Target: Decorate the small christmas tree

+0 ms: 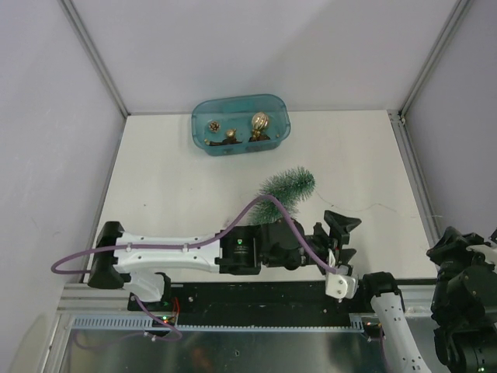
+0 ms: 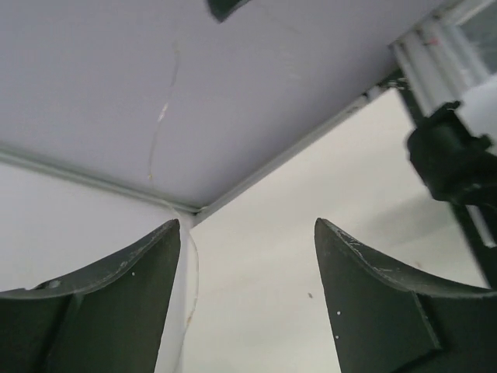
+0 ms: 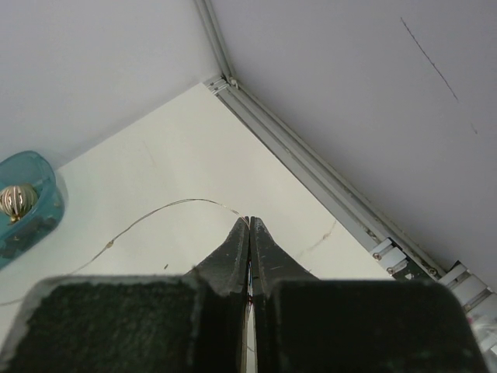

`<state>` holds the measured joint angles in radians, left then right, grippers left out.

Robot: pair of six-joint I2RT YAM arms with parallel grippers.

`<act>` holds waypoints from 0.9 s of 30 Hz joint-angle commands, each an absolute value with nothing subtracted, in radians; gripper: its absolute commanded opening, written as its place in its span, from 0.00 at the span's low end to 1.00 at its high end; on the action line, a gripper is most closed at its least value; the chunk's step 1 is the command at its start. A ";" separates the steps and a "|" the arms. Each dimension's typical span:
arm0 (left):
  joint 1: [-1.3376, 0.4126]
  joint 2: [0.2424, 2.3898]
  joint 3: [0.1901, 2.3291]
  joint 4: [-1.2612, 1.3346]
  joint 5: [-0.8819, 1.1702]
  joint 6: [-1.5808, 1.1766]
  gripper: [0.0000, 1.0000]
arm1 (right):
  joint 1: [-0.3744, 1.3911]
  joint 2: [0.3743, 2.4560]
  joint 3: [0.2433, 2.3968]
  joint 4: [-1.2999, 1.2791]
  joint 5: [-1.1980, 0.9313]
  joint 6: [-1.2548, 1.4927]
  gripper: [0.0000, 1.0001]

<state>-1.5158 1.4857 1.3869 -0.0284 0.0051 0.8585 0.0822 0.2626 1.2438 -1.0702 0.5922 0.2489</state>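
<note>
The small christmas tree (image 1: pixel 289 186) lies on its side on the white table, green and frosted, just beyond the left arm's wrist. My left gripper (image 1: pixel 349 237) is open and empty, to the right of the tree and near the table's front edge; its view (image 2: pixel 247 225) shows only table, wall and a thin string between the fingers. My right gripper (image 1: pixel 443 247), at the front right, is shut (image 3: pixel 249 221) on a thin wire string (image 3: pixel 155 210) that arcs left across the table. The tree does not show in either wrist view.
A teal tub (image 1: pixel 241 126) at the back centre holds gold (image 1: pixel 259 121) and brown ornaments; its end shows in the right wrist view (image 3: pixel 27 206). Walls and metal rails (image 3: pixel 311 167) enclose the table. The right arm (image 2: pixel 450 155) shows in the left wrist view.
</note>
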 commanded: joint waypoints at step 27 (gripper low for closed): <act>-1.411 1.617 1.451 0.125 -0.259 0.723 0.21 | 0.145 0.285 1.496 -1.165 0.525 0.180 0.00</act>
<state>-1.4063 1.6608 1.4010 0.1013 -0.2676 0.7864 0.1349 0.2535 1.4738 -1.1553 0.5594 0.2138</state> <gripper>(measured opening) 0.298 0.009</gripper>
